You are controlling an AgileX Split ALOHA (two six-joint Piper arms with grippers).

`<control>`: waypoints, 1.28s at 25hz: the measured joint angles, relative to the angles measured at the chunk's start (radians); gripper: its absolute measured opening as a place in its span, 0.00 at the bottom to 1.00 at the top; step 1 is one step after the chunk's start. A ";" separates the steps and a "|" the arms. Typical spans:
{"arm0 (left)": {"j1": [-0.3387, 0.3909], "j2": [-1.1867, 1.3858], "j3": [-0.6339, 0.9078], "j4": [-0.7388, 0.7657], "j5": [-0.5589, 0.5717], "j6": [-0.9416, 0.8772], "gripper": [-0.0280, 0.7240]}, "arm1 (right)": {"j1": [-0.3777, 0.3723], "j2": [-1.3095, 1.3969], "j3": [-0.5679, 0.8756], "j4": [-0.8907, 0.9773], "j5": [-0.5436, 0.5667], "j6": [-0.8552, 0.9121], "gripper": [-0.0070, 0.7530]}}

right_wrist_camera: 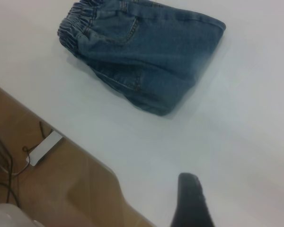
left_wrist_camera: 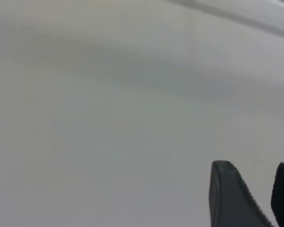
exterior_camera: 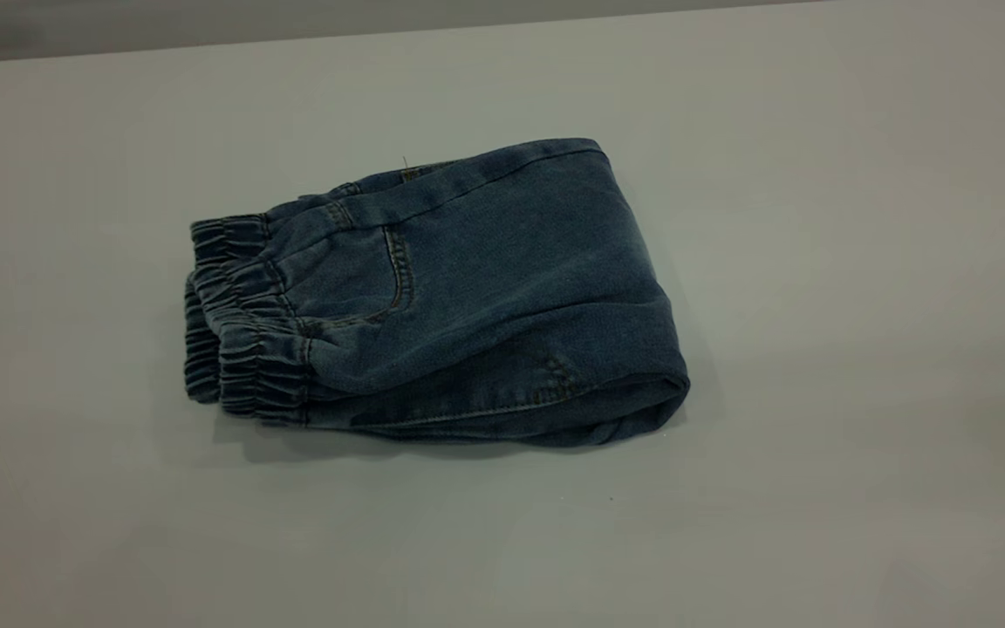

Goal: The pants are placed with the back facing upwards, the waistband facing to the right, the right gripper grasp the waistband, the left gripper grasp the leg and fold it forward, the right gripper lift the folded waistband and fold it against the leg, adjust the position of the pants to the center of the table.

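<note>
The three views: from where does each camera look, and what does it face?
Exterior view: above the table, looking down at the folded pants; no arm shows.
Left wrist view: on the left arm, facing bare table; two dark fingertips show.
Right wrist view: on the right arm, facing pants and table edge; one fingertip shows.
Shared: exterior and right wrist views both show the pants.

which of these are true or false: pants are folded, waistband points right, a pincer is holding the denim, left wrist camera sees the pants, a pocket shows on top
1. The pants lie folded on the table. True.
2. The elastic waistband points right. False: it sits at the exterior view's left.
3. A pincer holds the denim. False: nothing touches it.
4. The left wrist view shows the pants. False: only bare table there.
5. A pocket shows on top. True.
</note>
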 joint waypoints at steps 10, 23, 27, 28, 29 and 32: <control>0.000 -0.045 -0.120 -0.789 0.712 0.851 0.35 | 0.000 0.000 0.000 0.000 0.000 0.000 0.54; 0.000 -0.044 -0.132 -1.245 1.180 1.346 0.35 | 0.000 0.000 0.000 0.000 0.000 0.000 0.54; 0.000 -0.044 -0.129 -1.279 1.180 1.304 0.35 | 0.000 0.000 0.000 0.000 0.000 0.000 0.54; 0.000 -0.044 -0.125 -1.267 1.176 1.306 0.35 | 0.000 0.000 0.000 0.000 0.000 0.000 0.54; 0.000 -0.044 -0.117 -1.248 1.175 1.306 0.35 | 0.000 0.000 0.000 0.000 0.000 0.000 0.54; 0.000 -0.044 -0.070 -1.172 1.175 1.266 0.35 | 0.000 0.001 0.000 0.000 0.000 0.000 0.54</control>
